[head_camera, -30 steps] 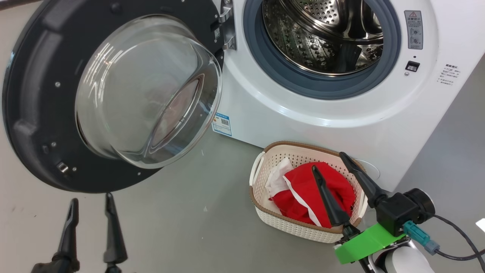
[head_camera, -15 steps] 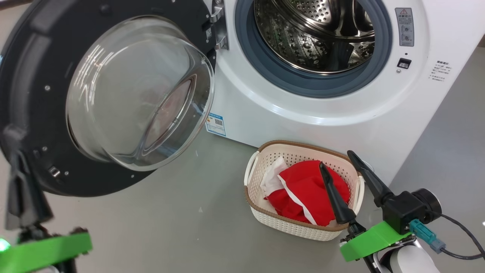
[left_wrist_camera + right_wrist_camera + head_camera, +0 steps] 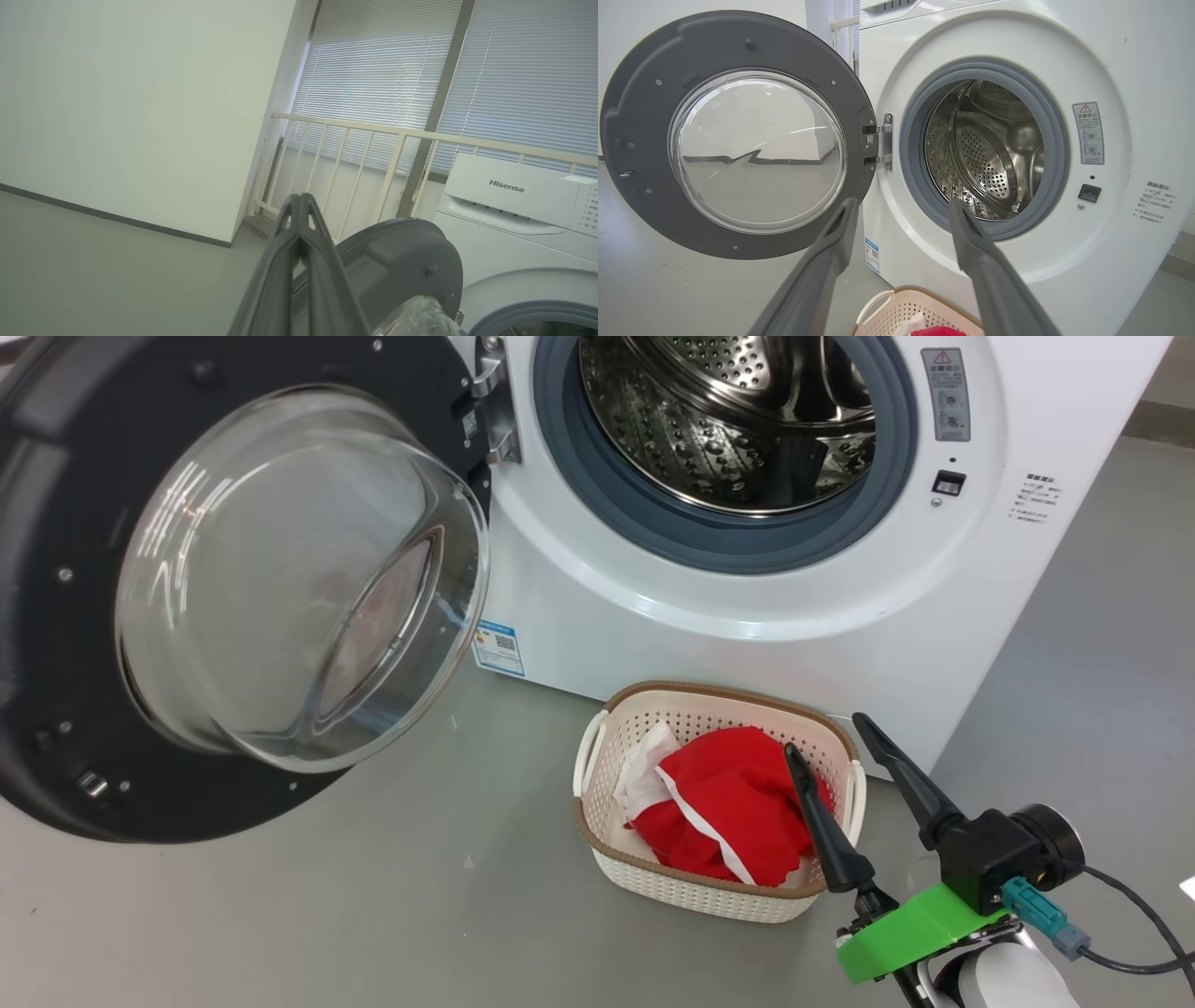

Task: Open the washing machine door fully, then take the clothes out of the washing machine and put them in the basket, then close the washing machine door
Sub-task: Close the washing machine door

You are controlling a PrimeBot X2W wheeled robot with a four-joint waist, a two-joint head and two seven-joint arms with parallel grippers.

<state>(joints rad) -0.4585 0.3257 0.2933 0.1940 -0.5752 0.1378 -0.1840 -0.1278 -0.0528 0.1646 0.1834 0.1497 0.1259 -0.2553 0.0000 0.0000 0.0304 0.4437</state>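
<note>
Washing machine (image 3: 747, 644): white front-loader standing on a grey floor (image 3: 373, 915). The grey seal (image 3: 728, 546) and the perforated steel drum (image 3: 738, 420) are exposed. A small blue label (image 3: 497, 647) sits low on the front panel, near the left corner.

Door (image 3: 56, 644): swung wide open on its hinge (image 3: 495, 401) at the left of the opening. Its inner face is turned toward the head camera and the clear glass bowl (image 3: 299, 579) bulges outward.

Basket (image 3: 691, 891): on the floor just in front of the washing machine, below the opening, upright.

Clothes (image 3: 728, 803): inside the basket. A red bundle with a white stripe fills the middle and right, and a white part lies against the left wall.

Right gripper (image 3: 826, 735): at the basket's right end, its 2 fingers spread wide and holding nothing. The left fingertip overlaps the red fabric in the head view; contact cannot be confirmed. In its own wrist view the right gripper (image 3: 903, 201) points at the washing machine front, between door and drum.

Left gripper (image 3: 299, 198): its 2 fingers are pressed together with nothing between them. It is raised beside the door's outer edge (image 3: 397, 261) and aimed toward a pale wall (image 3: 140, 93), a cream railing (image 3: 373, 135) and window blinds (image 3: 373, 70).
</note>
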